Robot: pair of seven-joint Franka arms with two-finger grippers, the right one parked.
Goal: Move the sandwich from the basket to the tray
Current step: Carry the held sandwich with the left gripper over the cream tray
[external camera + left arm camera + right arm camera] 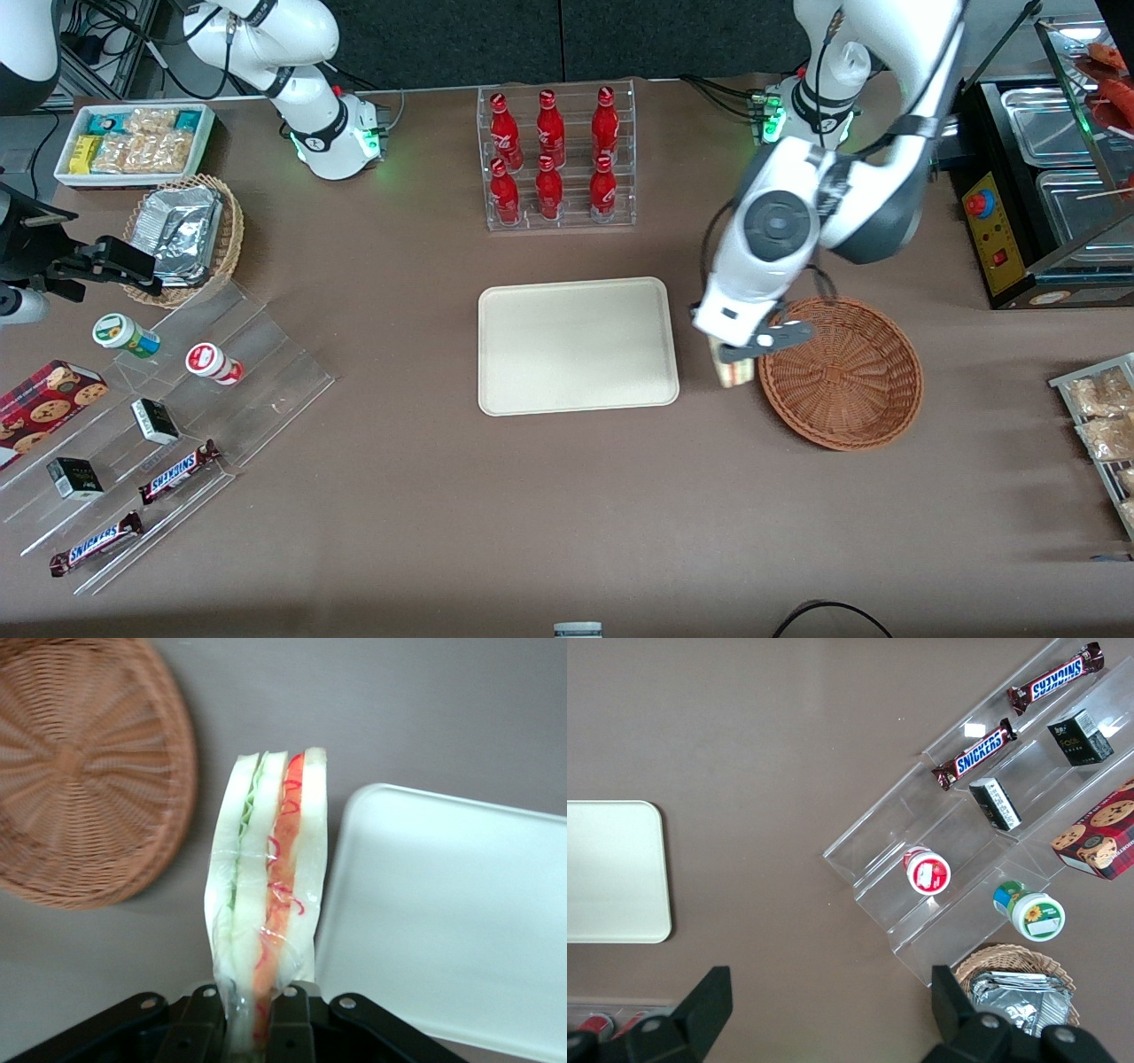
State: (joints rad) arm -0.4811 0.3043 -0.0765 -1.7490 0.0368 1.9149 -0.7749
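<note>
Front view first: I see the end effector [740, 354] hanging between the tray [578, 346] and the basket [842, 372], clamped on the sandwich [731, 372], which is off the brown table [443, 496] and just beside the basket's rim. The basket itself looks empty. Farther from the camera than the tray stands a clear rack of red bottles [555, 159]. Toward the parked arm's end of the table I make out a clear stepped stand [168, 425] with candy bars and small jars, a lighter wicker basket of foil packs [186, 235], and a white bin of snacks [133, 142]. At the working arm's end sits a metal food warmer [1054, 186].

Left wrist view: the sandwich [270, 895] stands upright in clear wrap, pinched between my end effector's fingers [208, 1023], with the basket [89, 771] and the tray [452, 921] to either side beneath it.

Right wrist view: I see a corner of the tray [611, 873], bare brown table [762, 753] and the stepped stand [966, 842].
</note>
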